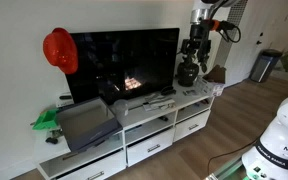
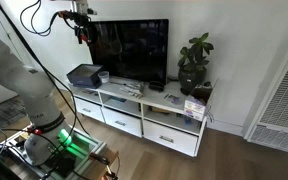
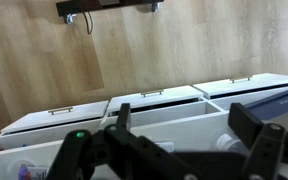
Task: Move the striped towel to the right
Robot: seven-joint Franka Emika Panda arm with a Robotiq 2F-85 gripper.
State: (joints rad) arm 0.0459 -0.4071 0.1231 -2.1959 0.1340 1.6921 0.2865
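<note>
A grey-blue open box (image 1: 84, 124) lies at one end of the white TV cabinet (image 1: 149, 135). It also shows in an exterior view (image 2: 84, 74) and at the right edge of the wrist view (image 3: 282, 101). It does not look like the towel, and I cannot make out stripes. My gripper (image 1: 196, 45) hangs high in the air in front of the cabinet, well above that thing and apart from it, as an exterior view (image 2: 83, 33) also shows. In the wrist view the gripper (image 3: 184, 128) is open and empty, its two fingers spread wide over the cabinet top.
A black TV (image 1: 124, 62) stands on the cabinet, with a red hat (image 1: 59, 50) at its corner and a potted plant (image 2: 194, 62) at the other end. A green item (image 1: 46, 120) lies beside the grey-blue thing. Small items (image 2: 149, 88) lie under the TV.
</note>
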